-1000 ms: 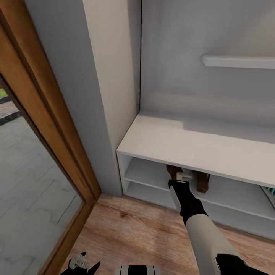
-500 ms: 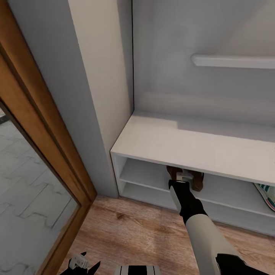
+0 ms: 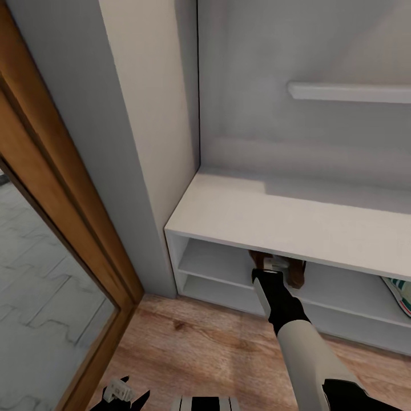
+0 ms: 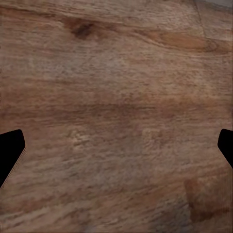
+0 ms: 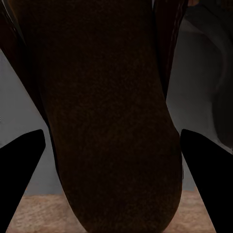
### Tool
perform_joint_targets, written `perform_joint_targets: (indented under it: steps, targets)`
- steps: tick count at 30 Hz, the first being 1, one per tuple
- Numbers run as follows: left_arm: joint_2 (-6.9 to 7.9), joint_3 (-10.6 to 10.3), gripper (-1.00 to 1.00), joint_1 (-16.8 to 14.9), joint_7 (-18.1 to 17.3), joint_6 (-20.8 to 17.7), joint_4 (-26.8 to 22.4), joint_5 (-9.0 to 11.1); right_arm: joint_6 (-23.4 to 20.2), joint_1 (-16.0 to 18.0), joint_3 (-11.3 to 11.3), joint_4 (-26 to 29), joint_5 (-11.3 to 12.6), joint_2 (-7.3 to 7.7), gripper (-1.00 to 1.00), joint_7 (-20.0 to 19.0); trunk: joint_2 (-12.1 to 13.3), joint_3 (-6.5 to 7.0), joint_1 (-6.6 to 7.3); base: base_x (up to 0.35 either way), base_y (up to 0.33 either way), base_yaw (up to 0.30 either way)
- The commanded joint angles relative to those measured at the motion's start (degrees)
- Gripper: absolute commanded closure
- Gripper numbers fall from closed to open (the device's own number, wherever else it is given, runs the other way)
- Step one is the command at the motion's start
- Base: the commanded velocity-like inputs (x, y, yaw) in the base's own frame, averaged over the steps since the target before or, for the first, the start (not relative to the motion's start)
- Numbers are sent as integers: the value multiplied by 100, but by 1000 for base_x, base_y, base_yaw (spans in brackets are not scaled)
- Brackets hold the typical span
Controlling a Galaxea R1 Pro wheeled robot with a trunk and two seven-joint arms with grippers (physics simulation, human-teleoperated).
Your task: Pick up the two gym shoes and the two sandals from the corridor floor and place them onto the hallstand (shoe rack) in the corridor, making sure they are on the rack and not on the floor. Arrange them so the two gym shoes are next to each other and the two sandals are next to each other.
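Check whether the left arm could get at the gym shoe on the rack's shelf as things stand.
Probably not. The left tool hangs low over the corridor floor, while the gym shoe sits far across on the hallstand shelf, with the right arm reaching in between.

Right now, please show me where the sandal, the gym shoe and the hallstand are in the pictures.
sandal (image 5: 111, 121): right wrist view, on its dark sole, between the open fingers.
gym shoe (image 3: 399, 294): head view, on its white side with green stripes, on the upper shelf.
hallstand (image 3: 274, 214): head view, on the bare bench top.
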State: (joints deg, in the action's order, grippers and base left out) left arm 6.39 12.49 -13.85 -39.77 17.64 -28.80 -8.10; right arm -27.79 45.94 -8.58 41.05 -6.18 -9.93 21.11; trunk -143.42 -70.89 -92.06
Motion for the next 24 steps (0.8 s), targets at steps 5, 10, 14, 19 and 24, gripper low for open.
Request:
perform_joint_targets:
  steps: [5,10,14,19,24]
  targets:
    - [-6,43,-100,-4,-31,22,1,-60,-43,2,-26,14,-59,-7,100,-20,-2,-4,0,108,-15,0]
    - [-6,43,-100,-4,-31,22,-2,-60,-43,2,-29,17,-59,-7,-100,-20,-2,-4,0,19,-3,0]
    - [-6,43,-100,-4,-31,23,-1,-60,-43,2,-30,16,-59,-7,-100,-20,-2,-4,0,2,0,0]
    - [-6,43,-100,-4,-31,27,0,-60,-43,2,-30,10,-59,-7,-100,-20,-2,-4,0,0,0,0]
    - [-2,46,-100,-4,-31,33,0,-60,-43,2,-30,9,-59,-7,-100,-20,-2,-4,0,-60,0,0]
